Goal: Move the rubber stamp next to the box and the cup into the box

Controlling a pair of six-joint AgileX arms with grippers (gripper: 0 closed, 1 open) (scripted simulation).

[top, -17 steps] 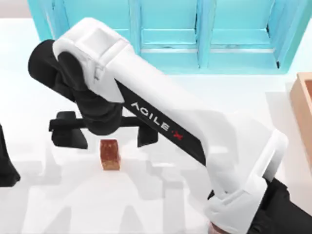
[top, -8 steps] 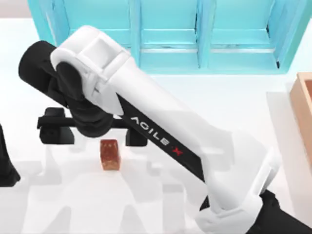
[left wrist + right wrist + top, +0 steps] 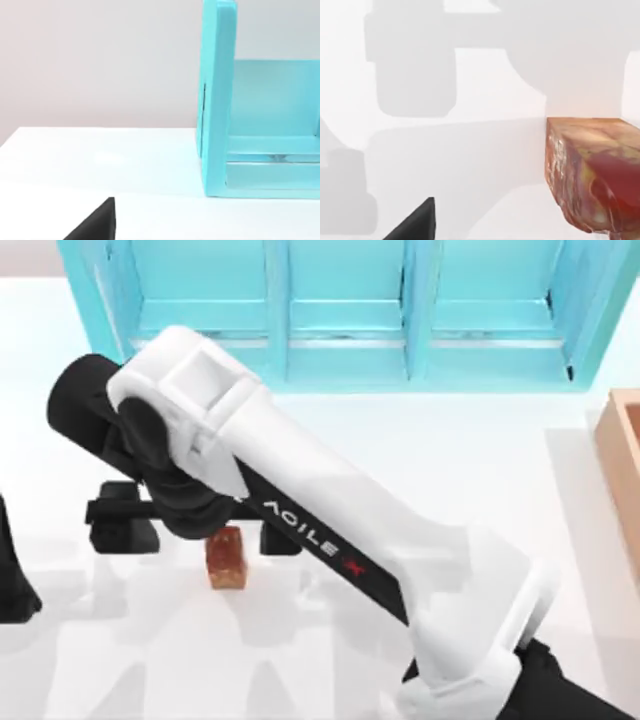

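Observation:
The rubber stamp (image 3: pixel 226 560), a small reddish-brown block, stands on the white table left of centre. My right gripper (image 3: pixel 200 532) hovers open just over its far side, and the wrist covers the stamp's top edge. The black fingers (image 3: pixel 124 531) are spread wide to either side of it. In the right wrist view the stamp (image 3: pixel 594 175) is close, off to one side, clear of the fingertip (image 3: pixel 416 226). The tan box (image 3: pixel 622 455) pokes in at the right edge. The cup is out of view.
The turquoise cabinet (image 3: pixel 350 310) runs along the back of the table and shows as the cabinet (image 3: pixel 218 100) in the left wrist view. My left arm (image 3: pixel 14 580) is parked at the left edge. The right arm's white link (image 3: pixel 380 540) crosses the table diagonally.
The right gripper shifted left, then came slightly nearer over the stamp, now covering its top edge. The stamp has not moved.

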